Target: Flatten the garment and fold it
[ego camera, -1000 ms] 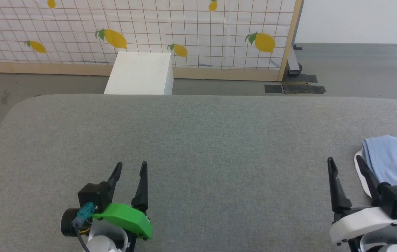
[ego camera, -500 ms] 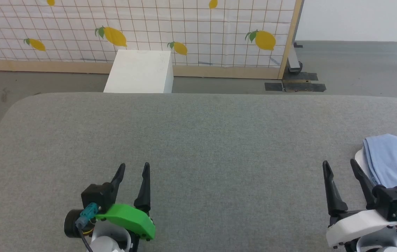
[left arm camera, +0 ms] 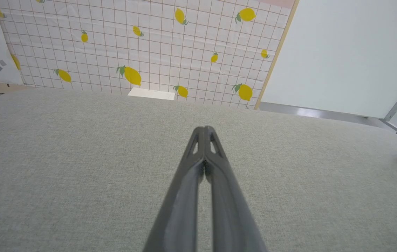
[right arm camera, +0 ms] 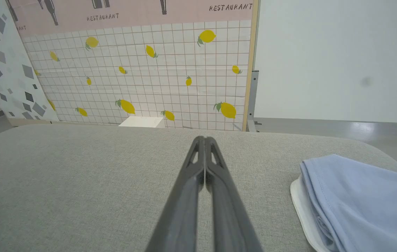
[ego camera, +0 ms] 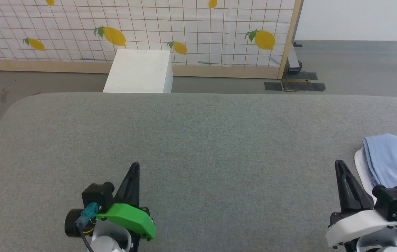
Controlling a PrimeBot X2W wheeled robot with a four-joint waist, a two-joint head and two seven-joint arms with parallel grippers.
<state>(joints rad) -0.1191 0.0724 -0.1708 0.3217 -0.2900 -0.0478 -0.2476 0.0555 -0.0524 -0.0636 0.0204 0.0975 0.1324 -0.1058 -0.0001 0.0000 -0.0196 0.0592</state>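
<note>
Work seems finished: the shirt (ego camera: pixel 394 157) lies neatly folded, probably doubled over, at the worktop's (ego camera: pixel 202 140) 3 o'clock edge, partly out of frame. Flattening and folding seem done. The left pincer (ego camera: pixel 133 171) and right pincer (ego camera: pixel 341 168) are both closed and empty, pointing to 12 o'clock, the right just beside the shirt.
</note>
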